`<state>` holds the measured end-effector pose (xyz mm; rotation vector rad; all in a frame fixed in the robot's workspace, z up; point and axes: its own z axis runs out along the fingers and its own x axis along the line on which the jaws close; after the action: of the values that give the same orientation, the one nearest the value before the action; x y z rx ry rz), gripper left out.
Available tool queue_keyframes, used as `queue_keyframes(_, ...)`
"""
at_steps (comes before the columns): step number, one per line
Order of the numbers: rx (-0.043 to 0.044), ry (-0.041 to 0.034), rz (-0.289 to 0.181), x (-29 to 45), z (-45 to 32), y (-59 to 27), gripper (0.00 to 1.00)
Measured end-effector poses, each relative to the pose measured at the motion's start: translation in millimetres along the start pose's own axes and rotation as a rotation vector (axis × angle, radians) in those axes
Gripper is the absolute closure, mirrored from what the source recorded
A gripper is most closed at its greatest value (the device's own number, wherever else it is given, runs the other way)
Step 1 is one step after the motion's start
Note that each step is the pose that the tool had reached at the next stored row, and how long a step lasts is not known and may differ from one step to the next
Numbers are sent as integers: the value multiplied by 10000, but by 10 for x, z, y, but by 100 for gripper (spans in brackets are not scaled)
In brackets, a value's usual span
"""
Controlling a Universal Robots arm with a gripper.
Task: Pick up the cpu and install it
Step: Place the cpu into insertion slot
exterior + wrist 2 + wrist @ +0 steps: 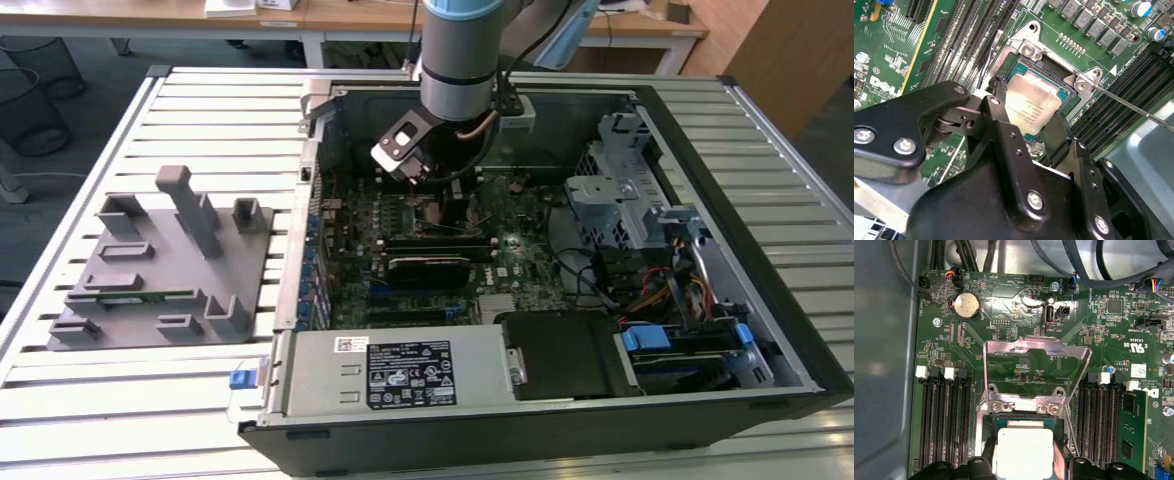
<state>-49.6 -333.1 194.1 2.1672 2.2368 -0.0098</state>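
- The arm (461,50) comes down from the upper middle of the frame in the exterior view into an open computer case (534,430) that lies on a slatted metal table (107,400).
- The hand (1029,112) is low over the motherboard (521,260), in the upper middle part of the board as the exterior view shows it.
- In the second wrist view its two black fingers (1004,130) stand narrowly apart, one against each of two opposite edges of the cpu (1031,102), and grip it.
- The cpu lies flat, silver top up, squarely over the dark socket (1054,80). Whether it is fully seated or held just above cannot be told.
- The socket's metal load plate (1034,346) is swung up and open, hinged at the socket's far edge from the hand.
- A thin wire lever (1124,102) runs out from a corner of the socket frame.
- Rows of black memory slots (944,420) flank the socket on both sides; a green memory strip (1134,430) sits in one slot on one side.
- A round coin cell battery (967,306) sits on the board beyond the load plate.
- A grey fixture block (160,270) with upright posts rests on the table at the exterior view's left, beside the case.
- A silver power supply (400,370) fills the case's lower left corner in the exterior view.
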Motion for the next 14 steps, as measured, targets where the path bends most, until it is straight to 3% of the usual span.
queue_keyframes(5, -1, 2, 0, 0, 4, 0, 45)
queue_keyframes(6, 0, 4, 1, 0, 5, 0, 39)
queue_keyframes(14, 0, 6, 0, 0, -1, 0, 39)
